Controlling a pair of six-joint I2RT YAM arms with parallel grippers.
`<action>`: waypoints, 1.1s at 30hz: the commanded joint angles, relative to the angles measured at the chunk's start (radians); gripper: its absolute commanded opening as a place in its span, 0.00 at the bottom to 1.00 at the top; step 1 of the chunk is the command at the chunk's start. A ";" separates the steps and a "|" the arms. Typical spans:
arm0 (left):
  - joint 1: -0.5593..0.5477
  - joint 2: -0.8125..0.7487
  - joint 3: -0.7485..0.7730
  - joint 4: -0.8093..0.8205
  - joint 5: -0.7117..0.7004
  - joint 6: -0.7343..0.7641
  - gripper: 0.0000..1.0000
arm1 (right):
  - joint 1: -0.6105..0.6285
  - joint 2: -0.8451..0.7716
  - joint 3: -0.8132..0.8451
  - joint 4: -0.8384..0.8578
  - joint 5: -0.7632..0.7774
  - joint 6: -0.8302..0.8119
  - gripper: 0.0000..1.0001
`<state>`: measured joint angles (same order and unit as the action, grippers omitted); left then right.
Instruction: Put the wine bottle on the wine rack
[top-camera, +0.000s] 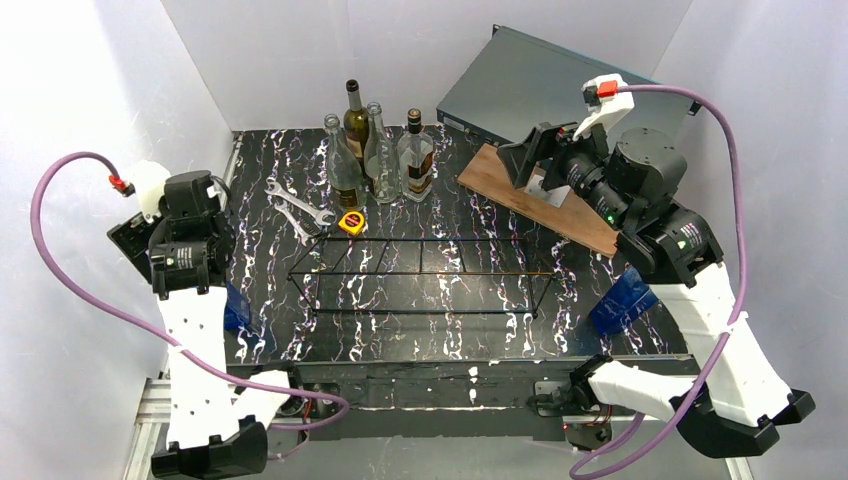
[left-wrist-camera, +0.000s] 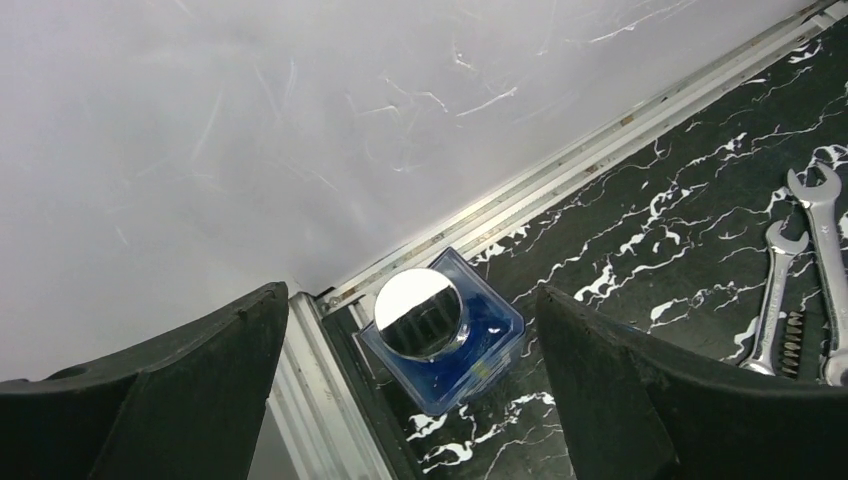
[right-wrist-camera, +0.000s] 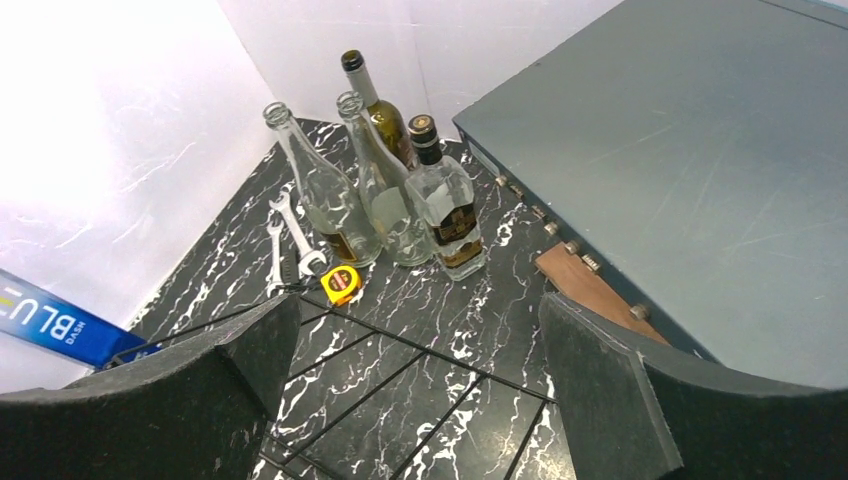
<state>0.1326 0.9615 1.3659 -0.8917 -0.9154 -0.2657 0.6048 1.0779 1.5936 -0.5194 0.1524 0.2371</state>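
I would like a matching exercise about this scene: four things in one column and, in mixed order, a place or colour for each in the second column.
Things:
1. wine rack
2. tape measure
3. wooden board
4. dark wine bottle

Descriptions:
A. yellow, next to the wrenches
B. upright at the back, among clear bottles
C. black wire, in the middle, holds no bottle
D. brown, beside the grey case

Pairs: 1-C, 2-A, 3-D, 4-B
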 joint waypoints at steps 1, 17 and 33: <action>0.049 -0.002 -0.007 0.073 0.079 -0.064 0.89 | -0.002 -0.012 0.033 0.054 -0.055 0.034 0.98; 0.135 -0.041 -0.095 0.078 0.143 -0.167 0.75 | -0.002 -0.028 -0.024 0.089 -0.099 0.062 0.98; 0.154 -0.060 -0.148 0.114 0.164 -0.206 0.61 | -0.002 -0.064 -0.077 0.097 -0.079 0.037 0.98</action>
<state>0.2798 0.9173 1.2297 -0.8055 -0.7315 -0.4519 0.6052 1.0286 1.5253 -0.4839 0.0696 0.2852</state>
